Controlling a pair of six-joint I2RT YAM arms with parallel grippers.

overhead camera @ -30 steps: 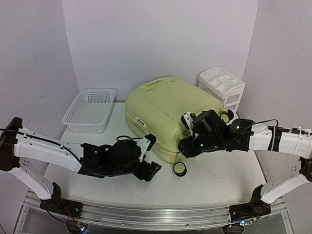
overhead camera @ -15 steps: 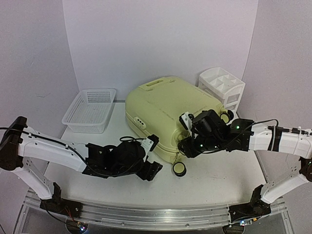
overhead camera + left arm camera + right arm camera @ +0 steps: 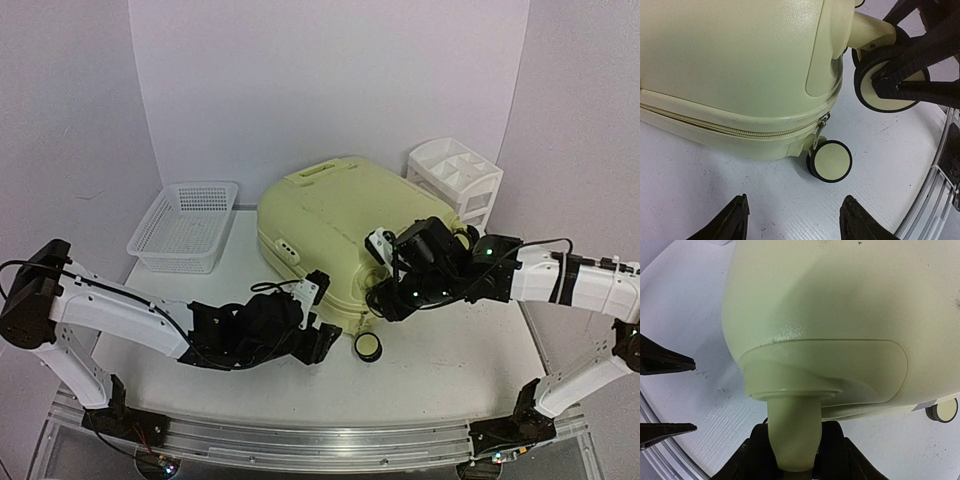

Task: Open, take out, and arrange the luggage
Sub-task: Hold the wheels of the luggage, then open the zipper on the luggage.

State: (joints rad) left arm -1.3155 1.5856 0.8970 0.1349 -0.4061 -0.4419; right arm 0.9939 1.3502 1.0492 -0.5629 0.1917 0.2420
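The luggage (image 3: 340, 225) is a pale yellow-green hard-shell suitcase lying flat and closed, its zipper (image 3: 715, 127) done up along the near side. My right gripper (image 3: 380, 298) is shut on the upper corner wheel (image 3: 890, 85), with the wheel's stem (image 3: 792, 440) between its black fingers (image 3: 837, 445). My left gripper (image 3: 795, 207) is open just in front of the lower corner wheel (image 3: 830, 161) and the zipper pull (image 3: 821, 131), touching nothing. From above, the left gripper (image 3: 322, 312) sits at the case's near corner beside that wheel (image 3: 369, 346).
A white mesh basket (image 3: 185, 225) stands at the back left. A white drawer organizer (image 3: 455, 180) stands at the back right, close behind the suitcase. The metal rail (image 3: 320, 440) runs along the table's near edge.
My left gripper has slid right up to the suitcase's near corner and its jaws have narrowed a little. My right gripper has closed in on the upper wheel and barely shifted.
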